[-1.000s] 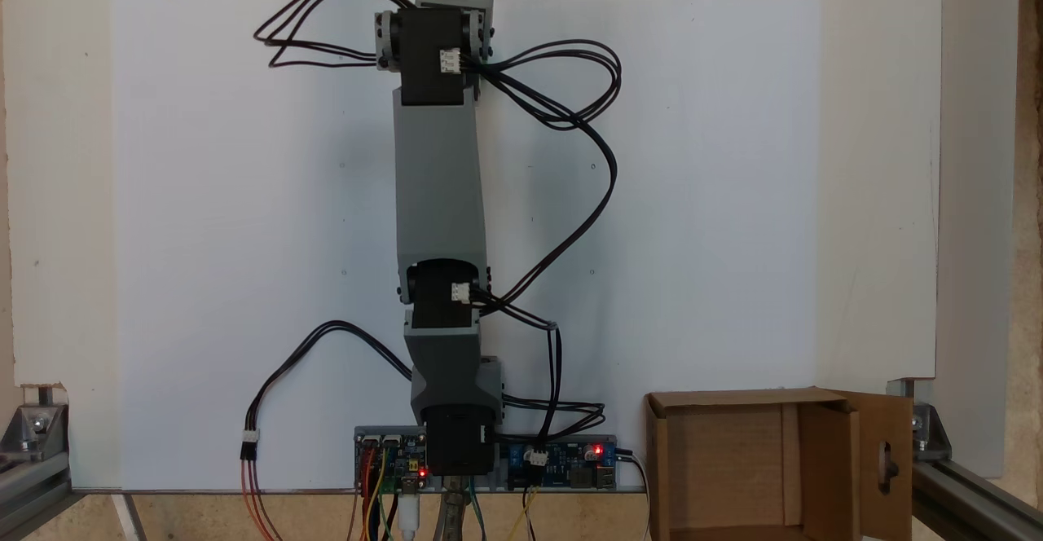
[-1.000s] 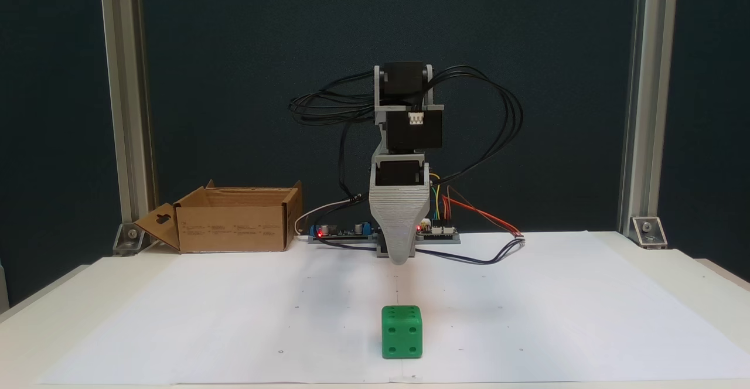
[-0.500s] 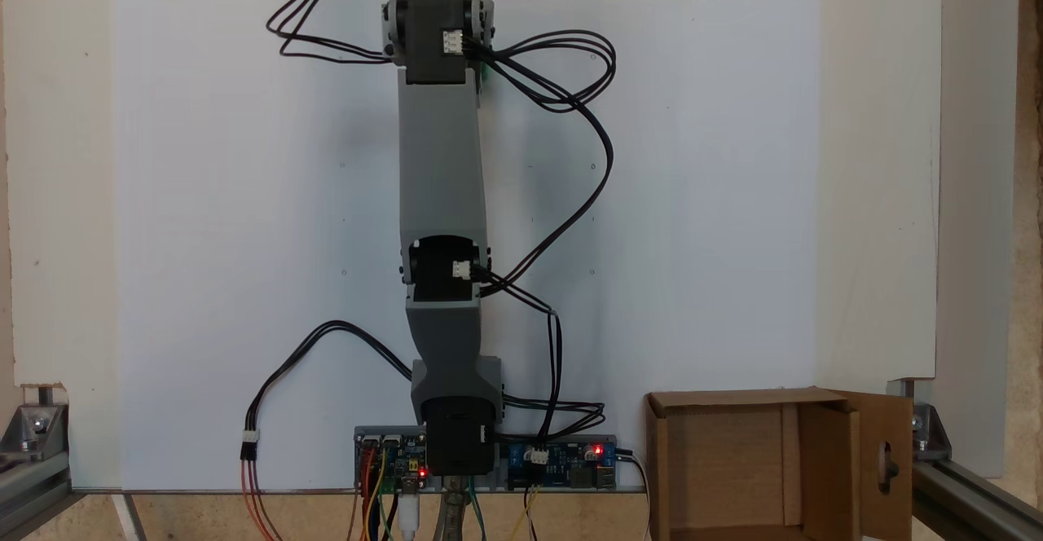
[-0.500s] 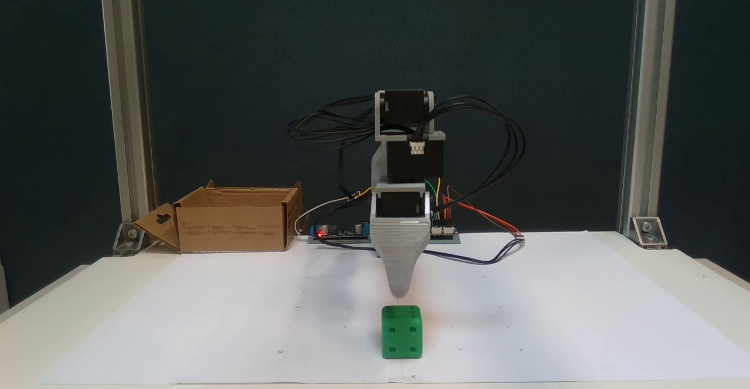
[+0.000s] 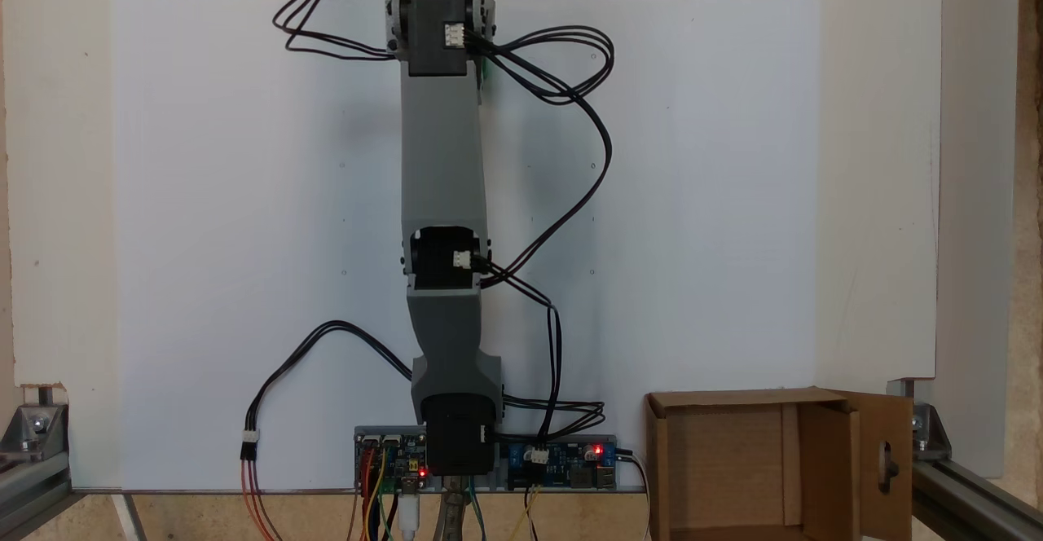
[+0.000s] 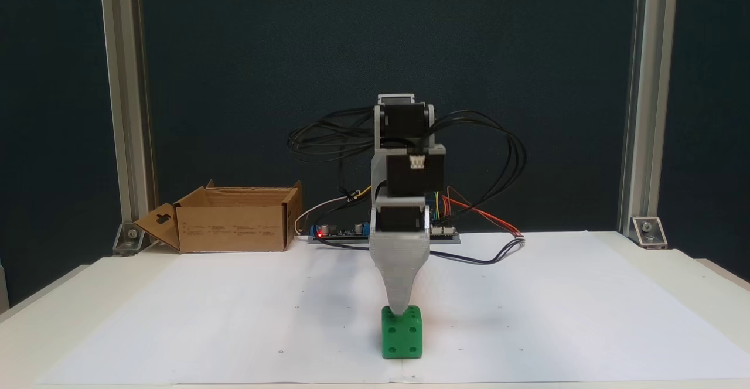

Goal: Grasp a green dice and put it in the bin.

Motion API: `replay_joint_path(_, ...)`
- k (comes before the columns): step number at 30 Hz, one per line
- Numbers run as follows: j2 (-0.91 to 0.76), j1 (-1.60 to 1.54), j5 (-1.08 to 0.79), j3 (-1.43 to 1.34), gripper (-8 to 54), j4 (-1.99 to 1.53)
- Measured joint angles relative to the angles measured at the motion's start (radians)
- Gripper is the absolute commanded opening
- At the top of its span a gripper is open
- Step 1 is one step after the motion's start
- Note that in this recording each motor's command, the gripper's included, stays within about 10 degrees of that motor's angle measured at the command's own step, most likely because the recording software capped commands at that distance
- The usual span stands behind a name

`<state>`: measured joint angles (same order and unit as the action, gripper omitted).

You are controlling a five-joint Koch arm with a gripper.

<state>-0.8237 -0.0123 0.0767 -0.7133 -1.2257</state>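
Observation:
The green dice (image 6: 402, 337) sits on the white paper near the table's front edge. From above, only a thin green sliver of the dice (image 5: 485, 76) peeks out beside the wrist motor. My gripper (image 6: 400, 310) points straight down, its grey tip overlapping the dice's top edge. Its jaws line up one behind the other, so only one tip shows. The arm covers the gripper from above. The bin, a brown cardboard box (image 6: 234, 228) with a holed side flap, stands at the back left; from above the bin (image 5: 657, 459) is at the lower right.
Circuit boards (image 6: 343, 234) with red lights and loose black cables (image 5: 570, 158) sit around the arm's base. Aluminium posts (image 6: 126, 102) rise at both back corners of the table. White paper (image 5: 244, 199) covers the table.
The arm has lowered slightly. The gripper tip dropped from above the dice down onto its top edge. Dice and bin have not moved.

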Motion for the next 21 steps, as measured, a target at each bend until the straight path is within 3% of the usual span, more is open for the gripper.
replay_joint_path(21,0.067,0.012,0.000,0.000,43.3,0.041)
